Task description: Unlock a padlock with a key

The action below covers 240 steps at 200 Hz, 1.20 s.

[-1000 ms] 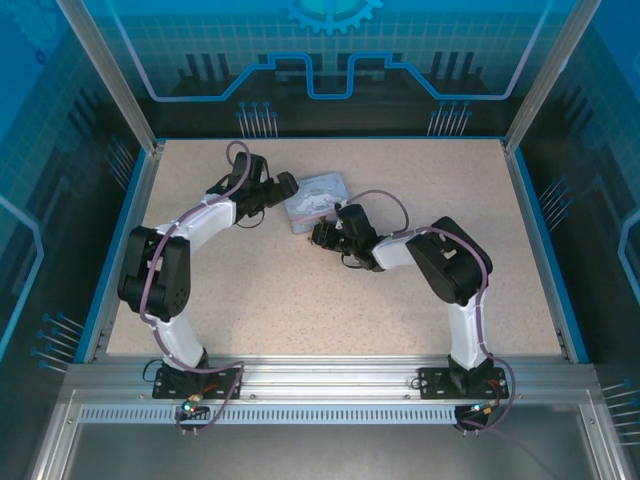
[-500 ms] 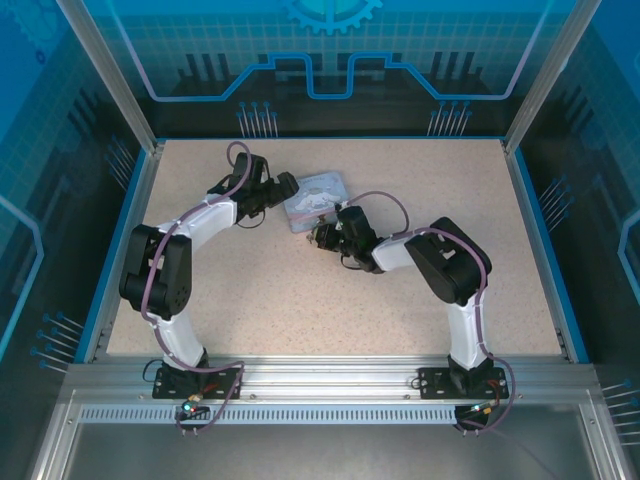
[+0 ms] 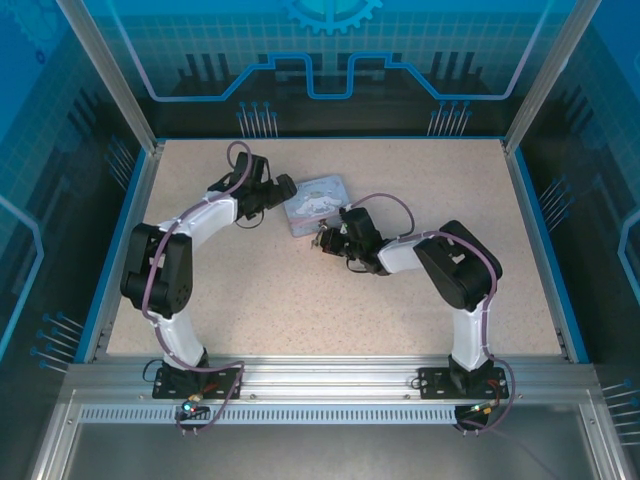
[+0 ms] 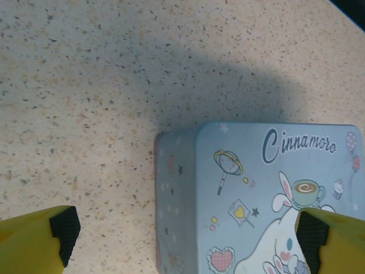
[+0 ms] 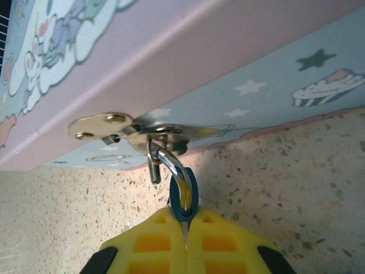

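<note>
Padlock (image 5: pixel 165 161): tiny metal lock hanging on pale blue cartoon tin (image 5: pixel 274 97), seemingly open.
Right gripper (image 5: pixel 186 226): clenched just below tin's hasp (image 5: pixel 100 125), pinching something thin.
Left gripper (image 4: pixel 189 231): spread wide over tin.
Remaining: unhooking the lock from the hasp.

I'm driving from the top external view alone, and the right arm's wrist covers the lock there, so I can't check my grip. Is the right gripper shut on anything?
Observer: Yes. The right wrist view shows the right gripper shut on the padlock, on what looks like its small blue-edged body.
Operator: Is the lock hooked onto the tin?
Observer: Yes, its silver shackle passes through the metal hasp on the side of the tin.
Operator: And my left gripper?
Observer: In the left wrist view the left gripper is wide open, with one finger over the tin's printed lid and the other over bare table.
</note>
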Each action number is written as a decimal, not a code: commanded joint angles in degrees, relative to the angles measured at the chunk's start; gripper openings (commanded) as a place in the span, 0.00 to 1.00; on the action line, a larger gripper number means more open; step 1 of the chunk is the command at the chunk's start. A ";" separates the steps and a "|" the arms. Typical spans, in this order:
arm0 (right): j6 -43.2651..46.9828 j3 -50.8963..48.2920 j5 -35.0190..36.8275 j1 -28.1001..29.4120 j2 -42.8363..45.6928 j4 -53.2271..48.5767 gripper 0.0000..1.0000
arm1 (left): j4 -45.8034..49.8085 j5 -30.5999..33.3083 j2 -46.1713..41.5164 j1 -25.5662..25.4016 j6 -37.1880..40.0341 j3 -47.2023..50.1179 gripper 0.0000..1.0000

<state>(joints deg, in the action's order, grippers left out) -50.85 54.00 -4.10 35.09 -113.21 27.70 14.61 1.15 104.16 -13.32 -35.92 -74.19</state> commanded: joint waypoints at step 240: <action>-22.56 -9.65 -7.61 -6.16 -2.23 18.11 0.00 | 26.33 13.82 12.50 -9.18 21.11 -18.90 0.99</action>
<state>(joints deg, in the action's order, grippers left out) -71.24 45.65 -12.10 30.15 -113.84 43.22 35.68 13.74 114.32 -21.63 -17.26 -90.61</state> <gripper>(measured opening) 0.063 0.990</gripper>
